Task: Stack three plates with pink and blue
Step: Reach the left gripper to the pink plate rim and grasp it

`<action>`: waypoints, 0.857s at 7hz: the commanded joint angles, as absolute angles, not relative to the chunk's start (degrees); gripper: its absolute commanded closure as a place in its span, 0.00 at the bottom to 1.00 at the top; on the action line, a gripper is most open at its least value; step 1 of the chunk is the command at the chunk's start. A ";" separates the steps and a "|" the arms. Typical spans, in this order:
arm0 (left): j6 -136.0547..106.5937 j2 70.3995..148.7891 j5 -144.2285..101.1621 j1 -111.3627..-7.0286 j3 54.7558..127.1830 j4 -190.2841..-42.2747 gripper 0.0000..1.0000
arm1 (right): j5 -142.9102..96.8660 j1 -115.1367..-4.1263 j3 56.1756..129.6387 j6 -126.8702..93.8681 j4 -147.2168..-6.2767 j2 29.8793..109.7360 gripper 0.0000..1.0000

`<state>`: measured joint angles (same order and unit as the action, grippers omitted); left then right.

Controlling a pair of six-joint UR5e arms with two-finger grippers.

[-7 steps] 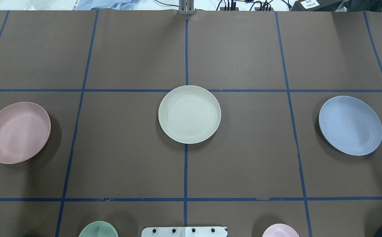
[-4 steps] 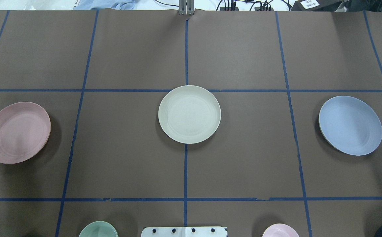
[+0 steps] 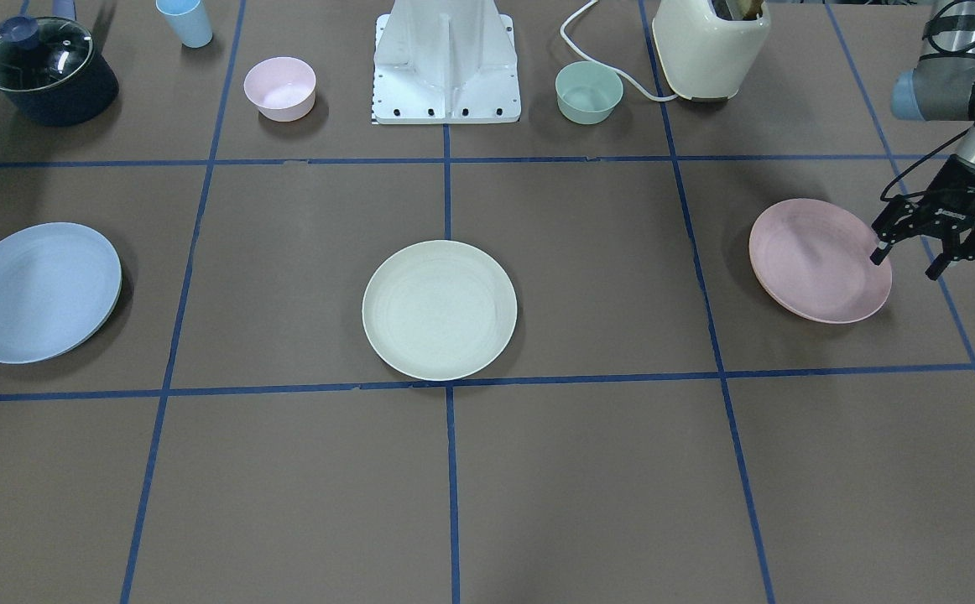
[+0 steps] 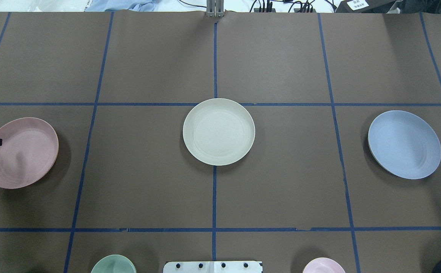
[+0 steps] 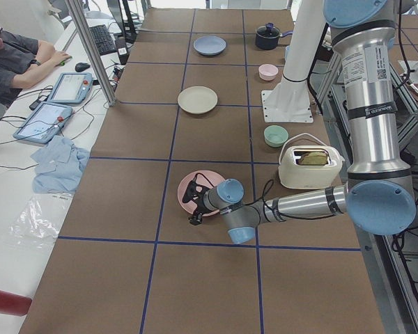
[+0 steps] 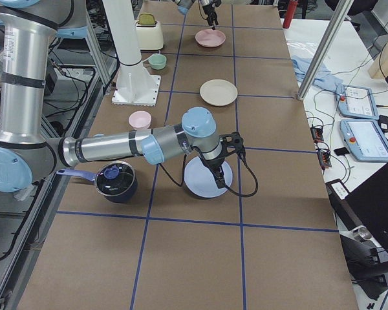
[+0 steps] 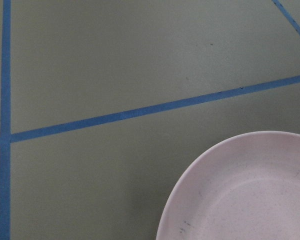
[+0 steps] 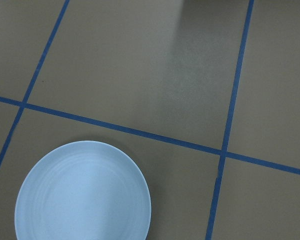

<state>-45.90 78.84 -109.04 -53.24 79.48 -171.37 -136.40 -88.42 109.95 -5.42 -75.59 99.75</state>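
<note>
Three plates lie flat in a row across the table (image 3: 588,470), well apart, none on another. One cream plate (image 4: 219,131) sits in the middle, one pink plate (image 4: 20,152) lies toward the robot's left, and one blue plate (image 4: 404,144) toward its right.

Two small bowls stand on either side of the robot's base (image 3: 445,63), a green bowl (image 3: 589,92) and a pink bowl (image 3: 279,87). One dark pot (image 3: 47,71) carries a glass lid, and one blue cup (image 3: 185,21) stands near it. One cream toaster (image 3: 710,46) beside the green bowl has something brown in its slot.

At the pink plate's outer rim is the left gripper (image 3: 904,264), jaws spread, with one fingertip over the rim; whether it touches cannot be told. Over the blue plate hangs the right gripper (image 6: 221,177), its jaws spread.
</note>
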 commanded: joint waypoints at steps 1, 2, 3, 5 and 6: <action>-46.41 78.84 -108.54 -52.12 78.84 -171.56 0.79 | -136.41 -88.42 109.95 -5.45 -75.59 99.76 0.00; -46.32 78.75 -108.54 -52.12 78.66 -172.43 1.00 | -136.41 -88.42 109.95 -5.45 -75.59 99.76 0.00; -46.14 78.75 -108.63 -52.12 78.66 -172.88 1.00 | -136.41 -88.42 109.95 -5.45 -75.59 99.76 0.00; -46.06 78.66 -113.43 -52.91 80.58 -173.58 1.00 | -136.49 -88.42 109.95 -5.45 -75.59 99.76 0.00; -45.97 78.75 -118.34 -54.39 83.55 -172.71 1.00 | -136.49 -88.42 109.95 -5.45 -75.59 99.76 0.00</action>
<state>-46.07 78.71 -113.35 -53.10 80.83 -173.28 -136.46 -88.42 109.95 -5.45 -75.59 99.76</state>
